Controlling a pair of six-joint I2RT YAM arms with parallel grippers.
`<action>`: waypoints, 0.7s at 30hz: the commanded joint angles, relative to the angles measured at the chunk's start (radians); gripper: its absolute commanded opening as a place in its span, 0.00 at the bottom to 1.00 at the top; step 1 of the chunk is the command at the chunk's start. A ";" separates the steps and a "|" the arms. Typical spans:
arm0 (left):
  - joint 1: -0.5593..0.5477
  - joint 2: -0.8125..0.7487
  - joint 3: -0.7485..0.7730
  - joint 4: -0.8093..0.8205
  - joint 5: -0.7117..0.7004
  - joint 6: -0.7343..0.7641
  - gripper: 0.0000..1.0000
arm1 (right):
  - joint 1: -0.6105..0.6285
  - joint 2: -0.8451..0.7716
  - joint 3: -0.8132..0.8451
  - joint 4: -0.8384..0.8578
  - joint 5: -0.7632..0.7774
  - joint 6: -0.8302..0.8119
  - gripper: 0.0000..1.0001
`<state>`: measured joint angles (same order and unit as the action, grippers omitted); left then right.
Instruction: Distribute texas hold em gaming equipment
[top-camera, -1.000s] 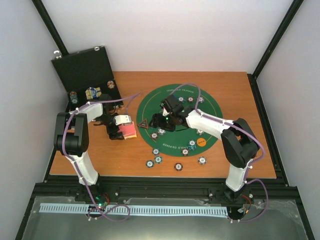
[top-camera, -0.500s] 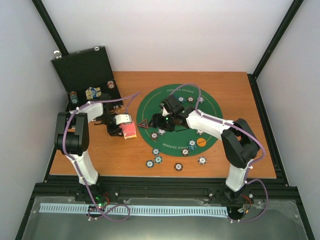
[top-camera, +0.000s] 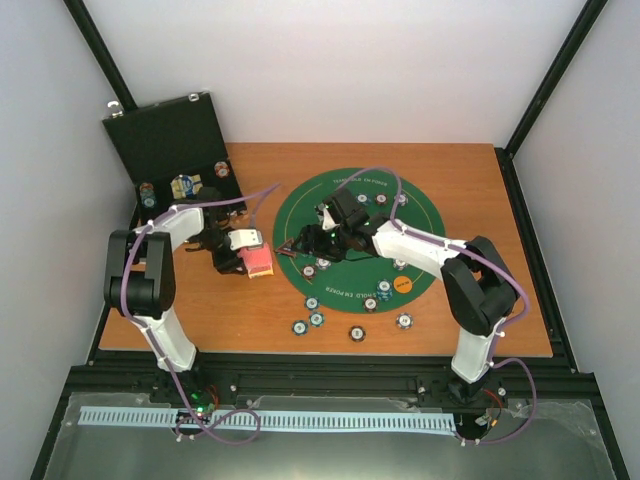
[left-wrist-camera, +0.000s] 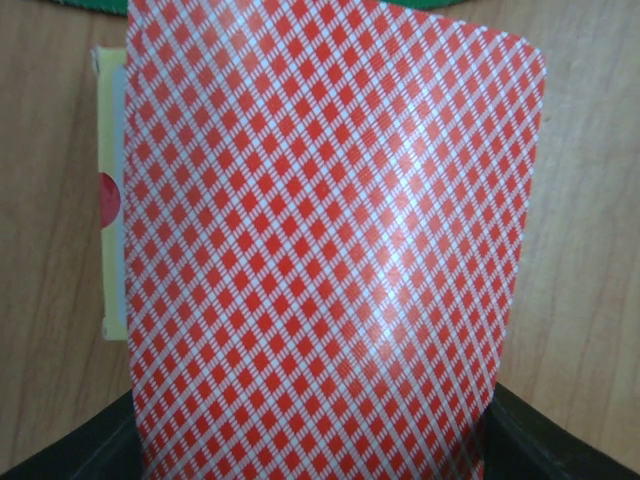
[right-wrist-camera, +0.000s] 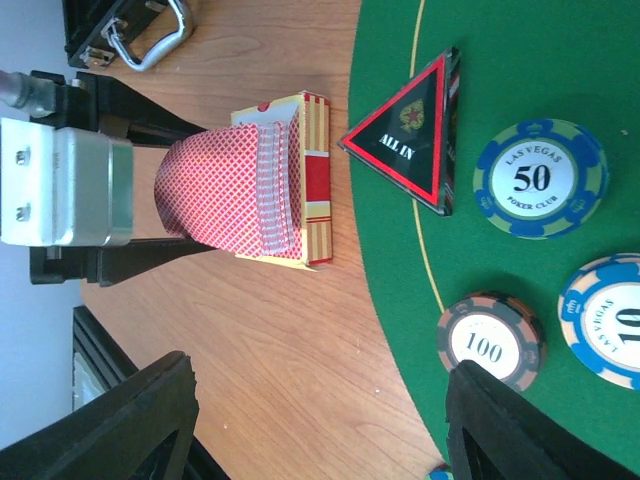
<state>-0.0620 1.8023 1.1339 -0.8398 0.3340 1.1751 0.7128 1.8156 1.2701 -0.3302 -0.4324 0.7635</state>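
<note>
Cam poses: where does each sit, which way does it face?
Top: above and behind the bases, looking down at the table; both arms show.
Left wrist: on the left hand, facing the cards it holds; its fingers at bottom corners.
Right wrist: on the right hand, facing left across the mat edge; its fingers at bottom.
Shared: all three see the cards.

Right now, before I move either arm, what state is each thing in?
Left gripper: shut on cards.
Right gripper: open, empty.
Cards: bowed in the grip, far end at the box.
Box: lying flat.
Case: open, lid up.
Marker: lying flat, face up.
50 chip: lying flat, face up.
</note>
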 joint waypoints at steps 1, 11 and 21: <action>-0.006 -0.066 0.021 -0.040 0.069 0.013 0.01 | -0.006 0.019 -0.027 0.062 -0.041 0.025 0.69; -0.006 -0.185 0.047 -0.142 0.139 -0.001 0.01 | -0.003 0.013 -0.072 0.208 -0.167 0.078 0.70; -0.024 -0.354 0.066 -0.272 0.228 -0.011 0.01 | 0.067 -0.025 -0.105 0.412 -0.260 0.190 0.69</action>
<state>-0.0658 1.4975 1.1732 -1.0382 0.4885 1.1637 0.7444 1.8282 1.1923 -0.0608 -0.6304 0.8845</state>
